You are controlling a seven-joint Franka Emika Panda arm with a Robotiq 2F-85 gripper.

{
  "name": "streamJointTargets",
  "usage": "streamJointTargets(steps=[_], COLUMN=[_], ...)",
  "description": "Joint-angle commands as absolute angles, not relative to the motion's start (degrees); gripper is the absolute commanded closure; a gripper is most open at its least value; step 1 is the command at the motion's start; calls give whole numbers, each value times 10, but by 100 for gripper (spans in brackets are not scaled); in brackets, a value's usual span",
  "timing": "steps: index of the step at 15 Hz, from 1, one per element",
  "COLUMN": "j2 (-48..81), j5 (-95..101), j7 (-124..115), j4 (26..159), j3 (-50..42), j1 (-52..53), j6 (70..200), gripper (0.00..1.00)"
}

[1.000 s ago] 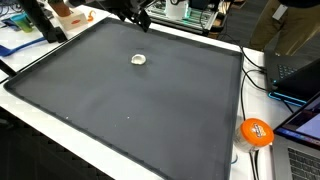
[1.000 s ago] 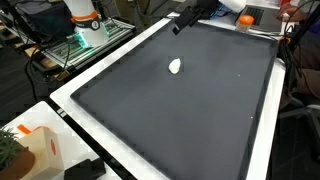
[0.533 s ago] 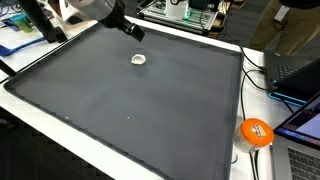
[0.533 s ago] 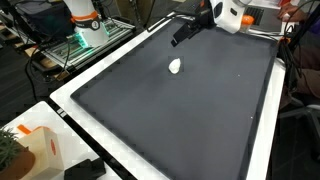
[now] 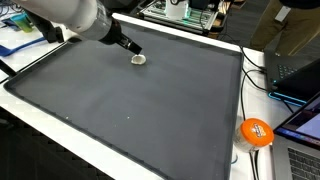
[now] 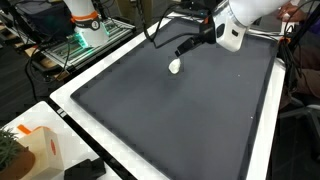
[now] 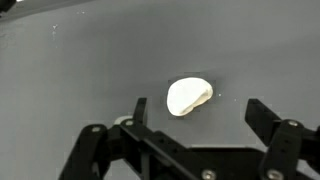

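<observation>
- Wrist view: the hand [image 7: 197, 112] hangs over a dark mat [image 7: 80, 60]. Its two black fingers [image 7: 140, 108] are spread wide and nothing sits between them, so it is released. The white lump [image 7: 188, 96] lies on the mat just beyond the fingertips, within the width of the gap. It is closer to the finger at the picture's left and touches neither finger.
- Seen in an exterior view, the arm [image 5: 70, 15] reaches in from the upper corner and the hand [image 5: 133, 50] is low over the mat [image 5: 150, 110]. Its tips are just beside the white lump [image 5: 139, 59]; whether they touch it cannot be told. The mat covers most of the white worktop [image 5: 45, 120]. An orange round object [image 5: 256, 132] lies off the mat, well apart from the lump, near a laptop [image 5: 305, 158].
- Seen in an exterior view from across the worktop [image 6: 100, 122], the hand [image 6: 180, 52] slants down from the white arm [image 6: 245, 15]. The white lump [image 6: 175, 66] rests on the far half of the mat [image 6: 190, 125], right by the fingertips. An orange-and-white box [image 6: 40, 150] stands at the near corner, well apart.
</observation>
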State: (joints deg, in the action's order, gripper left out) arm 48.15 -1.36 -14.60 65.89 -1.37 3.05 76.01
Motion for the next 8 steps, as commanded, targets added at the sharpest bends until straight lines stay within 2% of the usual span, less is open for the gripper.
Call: streamJointTargets(steps=[1, 4, 5, 8], j2=[529, 552, 526, 530], j5=[-45, -63, -46, -46], j7=[-180, -205, -183, -184], j4=[596, 571, 609, 605], j3=[-17, -21, -21, -21], j1=[20, 13, 21, 20], j6=[734, 733, 756, 756], gripper=[0, 0, 0, 0])
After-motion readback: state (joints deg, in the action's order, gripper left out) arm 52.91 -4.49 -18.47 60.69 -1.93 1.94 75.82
